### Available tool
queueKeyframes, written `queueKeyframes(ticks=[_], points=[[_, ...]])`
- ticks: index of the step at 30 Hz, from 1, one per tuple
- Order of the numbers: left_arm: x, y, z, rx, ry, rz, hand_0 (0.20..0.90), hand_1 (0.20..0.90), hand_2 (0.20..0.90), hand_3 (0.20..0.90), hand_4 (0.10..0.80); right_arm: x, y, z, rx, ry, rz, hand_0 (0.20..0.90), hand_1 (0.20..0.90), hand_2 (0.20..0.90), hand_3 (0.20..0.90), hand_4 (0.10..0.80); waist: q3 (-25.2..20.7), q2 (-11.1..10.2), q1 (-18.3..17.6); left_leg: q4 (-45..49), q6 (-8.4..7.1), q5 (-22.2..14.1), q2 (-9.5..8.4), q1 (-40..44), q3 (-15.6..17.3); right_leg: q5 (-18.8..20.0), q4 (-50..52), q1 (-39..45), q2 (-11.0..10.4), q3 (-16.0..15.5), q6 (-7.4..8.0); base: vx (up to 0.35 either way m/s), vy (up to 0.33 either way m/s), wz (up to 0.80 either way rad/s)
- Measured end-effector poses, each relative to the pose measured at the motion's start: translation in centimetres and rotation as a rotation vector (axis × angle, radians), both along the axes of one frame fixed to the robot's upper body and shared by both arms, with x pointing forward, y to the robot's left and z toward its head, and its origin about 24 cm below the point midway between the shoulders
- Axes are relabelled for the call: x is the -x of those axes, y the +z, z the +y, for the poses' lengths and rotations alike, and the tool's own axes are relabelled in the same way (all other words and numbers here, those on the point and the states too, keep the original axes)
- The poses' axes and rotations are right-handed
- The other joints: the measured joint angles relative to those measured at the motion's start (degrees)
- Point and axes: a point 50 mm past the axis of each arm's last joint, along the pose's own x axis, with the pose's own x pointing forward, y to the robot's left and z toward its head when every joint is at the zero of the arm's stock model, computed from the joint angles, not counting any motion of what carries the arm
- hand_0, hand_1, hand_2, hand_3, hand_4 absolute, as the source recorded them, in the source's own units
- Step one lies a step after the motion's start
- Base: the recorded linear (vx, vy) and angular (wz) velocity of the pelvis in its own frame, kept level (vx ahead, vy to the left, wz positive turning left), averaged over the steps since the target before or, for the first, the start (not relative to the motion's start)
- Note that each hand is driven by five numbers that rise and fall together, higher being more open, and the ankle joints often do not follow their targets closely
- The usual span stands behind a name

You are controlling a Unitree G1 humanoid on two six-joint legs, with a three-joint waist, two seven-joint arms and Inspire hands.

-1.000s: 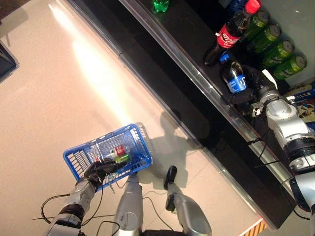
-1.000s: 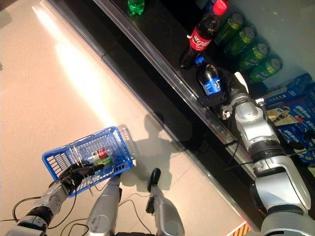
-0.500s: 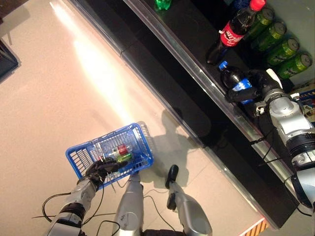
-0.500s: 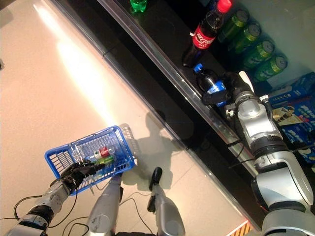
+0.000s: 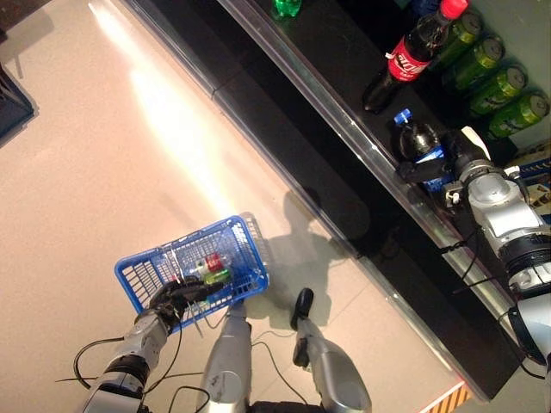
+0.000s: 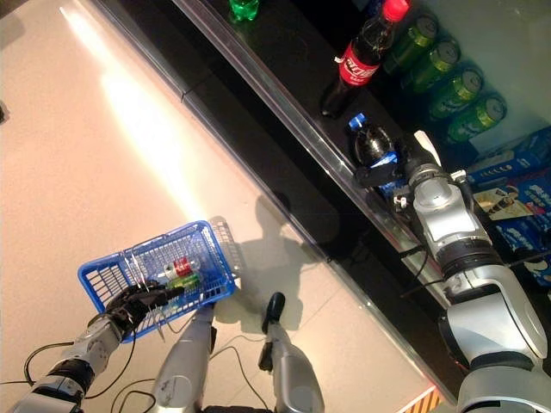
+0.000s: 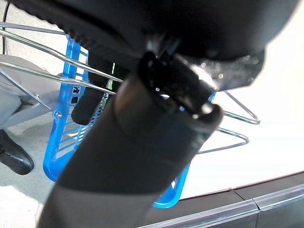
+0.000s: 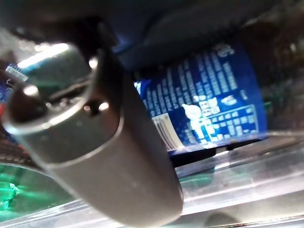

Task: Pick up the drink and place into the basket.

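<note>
I'm in a shop: a long dark shelf (image 5: pixel 344 95) of bottles and green cans (image 5: pixel 508 86), my blue shopping basket (image 5: pixel 138 275) over tiled floor (image 5: pixel 103 155).

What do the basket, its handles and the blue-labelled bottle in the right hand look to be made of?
Basket: glossy blue moulded plastic, going by its slotted lattice walls. Its handles, gripped by the left hand: thin bare metal wire, shiny silver. Blue-labelled bottle, gripped by the right hand: probably clear plastic holding dark drink, with a glossy printed film label.
</note>
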Motion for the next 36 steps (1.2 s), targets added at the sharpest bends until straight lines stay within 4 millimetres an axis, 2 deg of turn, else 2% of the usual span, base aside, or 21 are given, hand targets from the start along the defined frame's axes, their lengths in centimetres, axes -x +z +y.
queueKeyframes(ticks=[18, 21, 30, 36], points=[[0.1, 0.0, 0.0, 0.009, 0.008, -0.002, 0.3, 0.3, 0.3, 0.2, 0.1, 0.1, 0.2, 0.8, 0.037, 0.024, -0.034, 0.3, 0.3, 0.3, 0.2, 0.1, 0.01, 0.02, -0.79, -0.3, 0.09, 0.06, -0.02, 0.12, 0.15, -0.02, 0.03, -0.07, -0.03, 0.1, 0.03, 0.0, 0.0, 0.0], [0.3, -0.2, 0.0, 0.012, 0.011, 0.002, 0.3, 0.3, 0.3, 0.2, 0.1, 0.5, 0.0, 1.3, 0.046, 0.042, -0.064, 0.3, 0.3, 0.3, 0.2, 0.1, 0.0, 0.01, -0.88, -1.31, 0.6, 0.42, 0.02, 0.93, 0.68, -0.01, 0.02, -0.01, -0.01, 0.29, 0.03, 0.013, 0.002, -0.08], [2.3, -1.8, -0.6, 0.067, 0.057, 0.031, 0.3, 0.3, 0.3, 0.2, 0.1, 2.7, -2.4, 1.5, 0.049, 0.076, -0.073, 0.3, 0.3, 0.3, 0.2, 0.1, -0.18, 0.27, -1.53, -7.78, 1.33, 1.98, -0.15, 8.29, 2.68, -0.19, -1.62, 4.3, -0.64, 1.77, 0.58, 0.046, 0.061, -0.1], [2.8, -2.6, -1.8, 0.125, 0.09, 0.033, 0.3, 0.3, 0.3, 0.2, 0.1, 4.4, -4.1, 1.9, 0.102, 0.109, -0.054, 0.3, 0.3, 0.3, 0.2, 0.1, -0.57, 1.6, -3.26, -10.63, 1.85, 2.63, -0.43, 12.22, 3.13, -0.63, -1.64, 6.79, -1.02, 1.88, 1.17, 0.088, 0.067, -0.03]])
